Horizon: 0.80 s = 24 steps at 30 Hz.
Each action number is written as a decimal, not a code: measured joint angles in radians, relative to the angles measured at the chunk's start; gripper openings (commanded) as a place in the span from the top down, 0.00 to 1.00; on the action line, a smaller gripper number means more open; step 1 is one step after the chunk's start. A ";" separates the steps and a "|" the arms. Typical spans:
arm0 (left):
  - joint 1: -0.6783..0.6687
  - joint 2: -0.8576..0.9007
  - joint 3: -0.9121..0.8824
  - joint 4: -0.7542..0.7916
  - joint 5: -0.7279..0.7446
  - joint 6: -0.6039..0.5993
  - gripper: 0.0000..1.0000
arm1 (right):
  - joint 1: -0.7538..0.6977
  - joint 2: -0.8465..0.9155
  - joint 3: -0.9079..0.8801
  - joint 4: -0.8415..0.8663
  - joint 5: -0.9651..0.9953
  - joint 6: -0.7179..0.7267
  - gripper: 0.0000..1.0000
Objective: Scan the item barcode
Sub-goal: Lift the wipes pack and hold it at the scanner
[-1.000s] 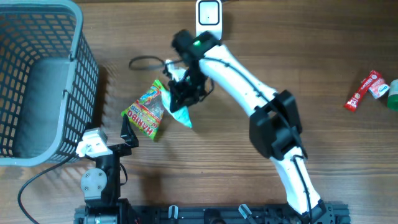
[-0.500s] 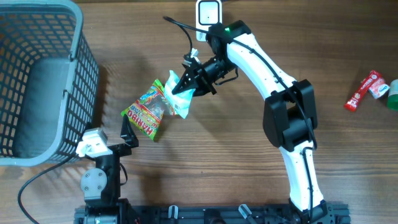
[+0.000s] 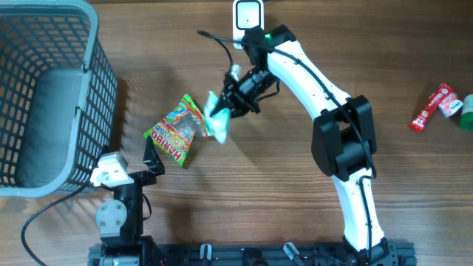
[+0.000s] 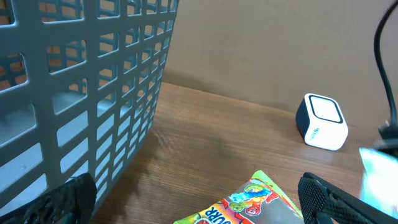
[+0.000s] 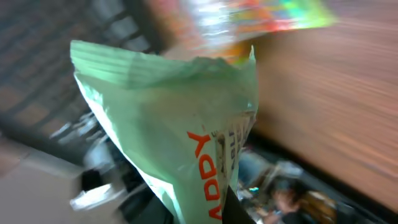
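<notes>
The right gripper [image 3: 229,104] is clenched on the pale green packet [image 3: 217,124] mid-frame, its long axis trailing down-left from the jaws, with the scanner [image 3: 247,15] up and right at the top edge, while the left gripper [image 3: 151,161] gapes empty, lower left and farther off.

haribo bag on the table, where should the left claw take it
I'd pinch the haribo bag by the short edge nearest the left claw, coming low from that side: it lies flat, and that end is clear of the green packet.
</notes>
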 measured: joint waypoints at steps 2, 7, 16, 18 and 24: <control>0.000 0.000 0.000 0.000 0.000 0.000 0.00 | 0.001 -0.036 -0.005 -0.051 0.200 0.023 0.96; 0.000 0.000 0.000 0.000 0.000 0.000 0.00 | 0.006 -0.245 -0.010 -0.093 0.542 0.031 0.96; 0.000 0.000 0.000 0.000 0.000 0.000 0.00 | 0.102 -0.390 -0.012 0.351 1.179 -0.162 0.96; 0.000 0.000 0.000 0.000 0.000 0.000 0.00 | 0.100 -0.358 -0.011 0.537 1.246 -0.278 0.95; 0.000 0.000 0.000 0.000 0.000 0.000 0.00 | 0.065 -0.172 -0.013 0.994 1.321 -0.534 0.95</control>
